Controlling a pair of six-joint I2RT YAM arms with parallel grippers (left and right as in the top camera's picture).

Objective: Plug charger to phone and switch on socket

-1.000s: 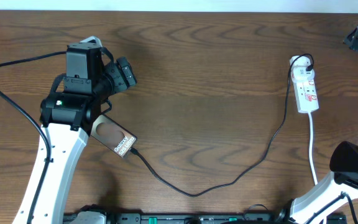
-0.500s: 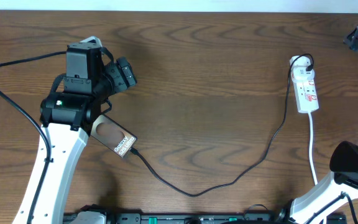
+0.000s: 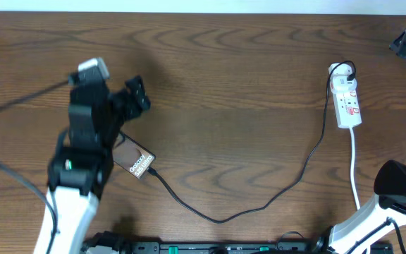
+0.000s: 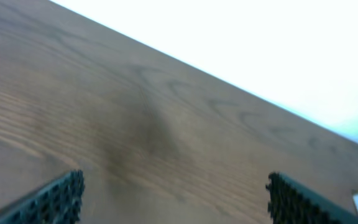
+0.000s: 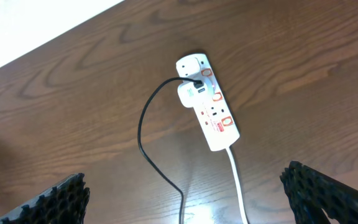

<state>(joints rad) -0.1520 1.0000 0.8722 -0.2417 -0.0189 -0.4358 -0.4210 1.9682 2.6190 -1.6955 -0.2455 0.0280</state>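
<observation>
Your left gripper (image 4: 176, 202) has its jaws wide apart with only bare table (image 4: 166, 112) between them, though that view's pretty blurry. The phone (image 3: 134, 161) sits back behind those jaws, half hidden under the left arm (image 3: 83, 152). The charger (image 3: 259, 206) tip touches its edge, but can't tell if it's seated. Your right gripper (image 5: 185, 196) is spread too, gripping nothing. The socket (image 5: 207, 106) lies ahead of its jaws, and the white cord (image 5: 238, 186) trails back between them.
</observation>
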